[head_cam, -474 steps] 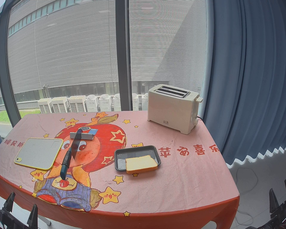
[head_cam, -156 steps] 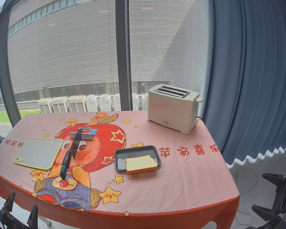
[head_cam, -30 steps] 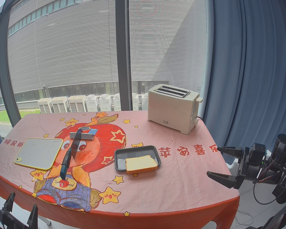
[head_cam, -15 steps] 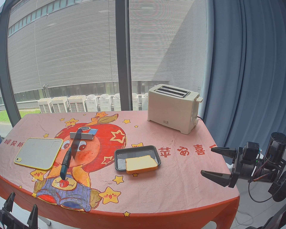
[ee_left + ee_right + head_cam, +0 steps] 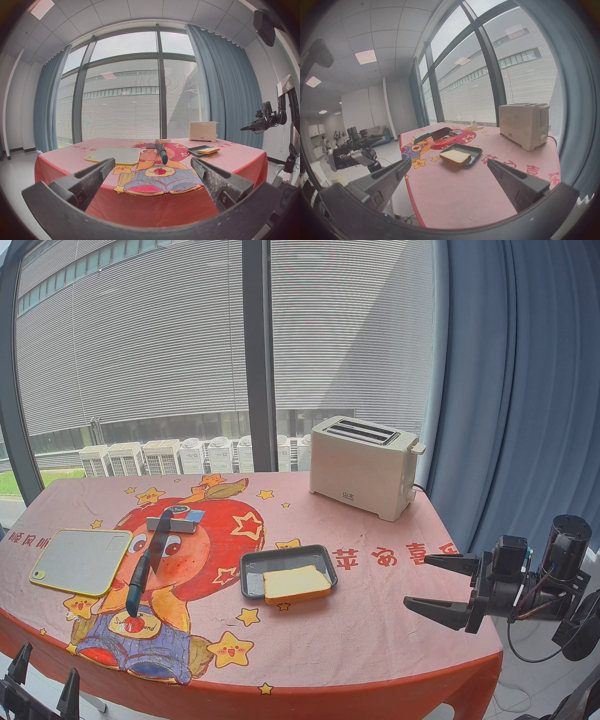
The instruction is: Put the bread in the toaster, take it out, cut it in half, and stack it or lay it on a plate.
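Jaws of right gripper (image 5: 417, 581) wide, empty

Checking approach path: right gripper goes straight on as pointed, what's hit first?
Likely the bread on the tray: the right gripper, jaws open, points at it. It may pass above; height unclear.

Red characters on tablecloth (image 5: 375, 630), mark on toaster (image 5: 359, 468)

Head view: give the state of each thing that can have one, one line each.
bread: whole, uncut, lying on the tray.
toaster: slots empty.
knife: unheld, blade propped on its rest.
cutting board: flat, bare.
right gripper: open, empty.
left gripper: open, empty.
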Robot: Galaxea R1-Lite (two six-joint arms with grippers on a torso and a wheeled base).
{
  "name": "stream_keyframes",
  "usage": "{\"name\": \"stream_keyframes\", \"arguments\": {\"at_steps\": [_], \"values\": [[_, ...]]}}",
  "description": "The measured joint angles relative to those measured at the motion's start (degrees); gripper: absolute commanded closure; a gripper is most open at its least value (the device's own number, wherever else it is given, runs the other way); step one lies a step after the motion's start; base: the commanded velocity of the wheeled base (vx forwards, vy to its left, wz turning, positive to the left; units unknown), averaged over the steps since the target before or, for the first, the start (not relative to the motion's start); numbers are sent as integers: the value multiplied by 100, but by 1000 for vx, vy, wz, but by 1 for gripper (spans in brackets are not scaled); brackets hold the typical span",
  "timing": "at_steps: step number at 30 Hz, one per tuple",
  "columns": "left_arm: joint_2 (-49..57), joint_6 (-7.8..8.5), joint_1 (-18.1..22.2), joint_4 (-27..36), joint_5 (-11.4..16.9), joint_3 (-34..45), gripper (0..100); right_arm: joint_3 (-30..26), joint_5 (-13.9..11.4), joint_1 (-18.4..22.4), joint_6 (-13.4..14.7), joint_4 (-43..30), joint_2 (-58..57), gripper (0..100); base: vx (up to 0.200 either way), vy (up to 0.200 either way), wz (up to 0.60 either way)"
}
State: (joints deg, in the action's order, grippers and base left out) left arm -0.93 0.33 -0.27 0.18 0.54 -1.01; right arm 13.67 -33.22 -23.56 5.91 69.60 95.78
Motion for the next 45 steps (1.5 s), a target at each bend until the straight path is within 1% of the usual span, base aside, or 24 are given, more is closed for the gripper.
{"name": "stream_keyframes", "arguments": {"at_steps": [2, 6, 11, 15, 21, 25, 27, 30, 34, 39, 45], "values": [[0, 2, 0, 0, 0, 0, 0, 17, 0, -49, 126, 0, 27, 0, 0, 0, 0], [0, 2, 0, 0, 0, 0, 0, 59, 27, -138, 254, 0, 77, 0, 0, 0, 0], [0, 0, 0, 0, 0, 0, 0, 111, 166, -262, 675, 6, 174, 0, 0, 0, 0], [0, 2, 0, 0, -2, 0, 0, 146, 185, -304, 955, 118, 251, 0, 0, 0, 0], [0, 2, 0, 0, 0, 0, 0, 140, 199, -333, 1620, 625, 372, 0, 0, 0, 0], [0, 2, 0, 0, 0, 0, 0, 111, 205, -380, 2280, 1074, 490, 0, 0, 0, 0], [0, 2, 0, -2, 0, 0, 0, 96, 205, -422, 2498, 1237, 562, 0, 0, 0, 0], [0, 0, 0, 0, 0, 0, 0, 85, 205, -496, 2739, 1356, 670, 0, 0, 0, 0], [0, 2, 0, -2, 0, 0, 0, 77, 210, -573, 2915, 1380, 783, 0, 0, 0, 0], [0, 2, 0, 0, 0, 0, 0, 77, 286, -603, 3223, 1380, 850, 0, 0, 0, 0], [0, 2, 0, 0, 0, 0, 0, 63, 358, -614, 3818, 1441, 881, 0, 0, 0, 0]]}}
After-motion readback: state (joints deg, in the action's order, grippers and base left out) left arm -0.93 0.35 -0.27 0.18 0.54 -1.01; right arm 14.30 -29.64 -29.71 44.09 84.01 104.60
